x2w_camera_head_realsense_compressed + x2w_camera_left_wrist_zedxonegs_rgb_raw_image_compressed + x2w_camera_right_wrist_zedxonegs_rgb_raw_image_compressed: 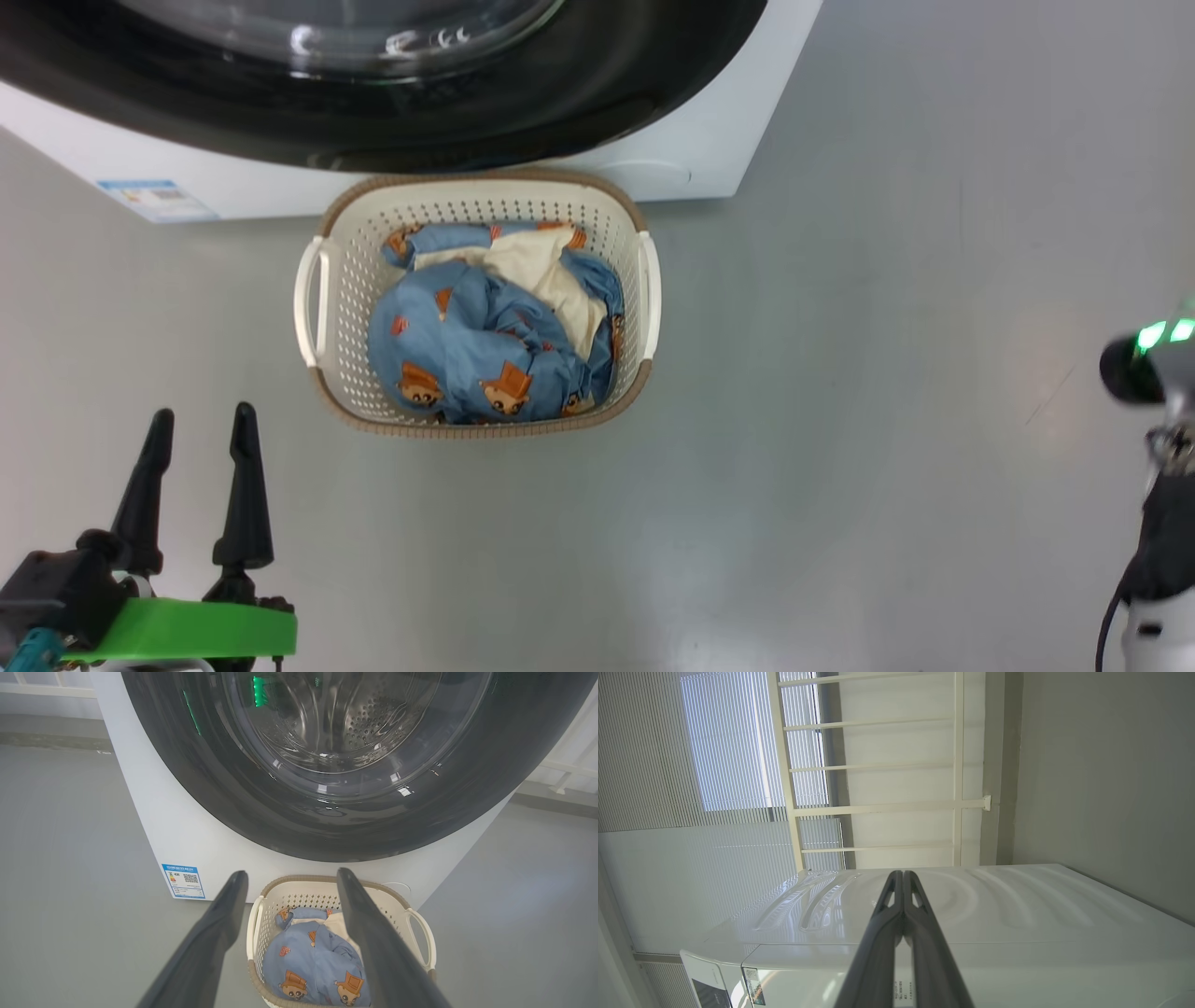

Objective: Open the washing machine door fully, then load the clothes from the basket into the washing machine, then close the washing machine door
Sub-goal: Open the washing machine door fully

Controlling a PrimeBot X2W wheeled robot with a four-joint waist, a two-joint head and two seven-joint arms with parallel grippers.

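One basket (481, 201) lies lengthwise along the washer (709, 140); left tool (203, 415) spread, right tool (903, 875) closed.

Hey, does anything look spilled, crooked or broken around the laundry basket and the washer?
Nothing stands out. The basket sits upright on the floor before the washing machine. The clothes are all bundled inside it, none spilled, and the washing machine door looks shut and undamaged.
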